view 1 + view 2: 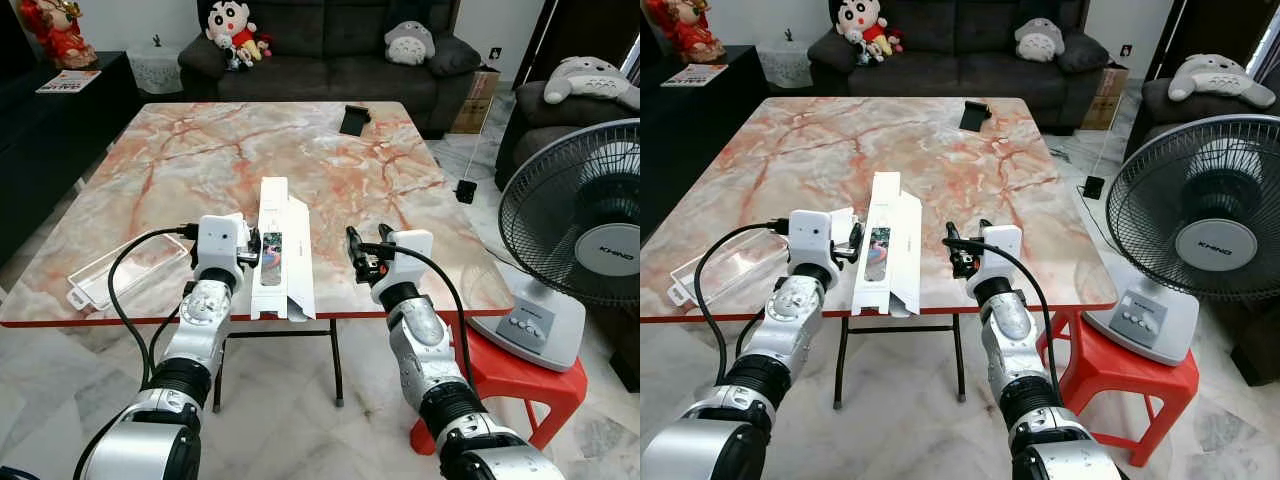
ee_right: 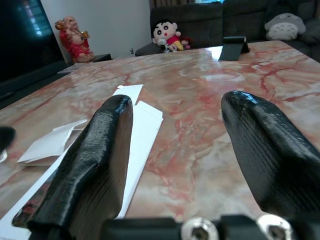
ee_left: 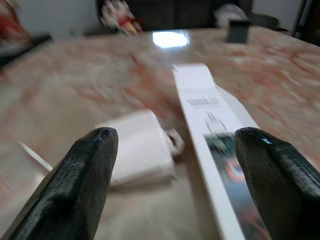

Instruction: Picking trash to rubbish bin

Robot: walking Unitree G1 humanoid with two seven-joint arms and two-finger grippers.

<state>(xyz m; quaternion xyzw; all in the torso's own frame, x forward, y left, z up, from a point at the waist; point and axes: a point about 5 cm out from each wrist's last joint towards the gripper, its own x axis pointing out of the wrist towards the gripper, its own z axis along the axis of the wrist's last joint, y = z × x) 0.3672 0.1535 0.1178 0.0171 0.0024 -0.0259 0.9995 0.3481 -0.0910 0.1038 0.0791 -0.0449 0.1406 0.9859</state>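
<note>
Marble, pink and veined, runs across the table (image 1: 200, 150) through the middle of the head view, and your trash sits at its near edge. You have a long white box (image 1: 281, 250) lying lengthwise in the lower centre of the frame, its near end right at the table's red rim, one flap opened out to its right side. Your left gripper (image 1: 252, 250) sits just left of that box, fingers spread wide with nothing between them; in the wrist view one finger (image 3: 85, 175) is low on the left and the other low on the right, the box (image 3: 210, 125) running up the frame past the right-hand one. Between them you see a small white folded packet (image 3: 142, 152) lying on the marble, just beside the box.

Your right gripper (image 1: 358, 258) is right of the box, apart from it, over the near edge of the table, fingers parted and empty; its wrist view shows the box (image 2: 135, 135) behind the left finger.

A clear plastic tray (image 1: 125, 270) rests at the lower left of the table. A small black object (image 1: 354, 119) lies near the far edge. A fan (image 1: 585, 215) stands at the right on a red stool (image 1: 520, 375), and a dark sofa (image 1: 330, 45) with plush toys fills the top of the frame.
</note>
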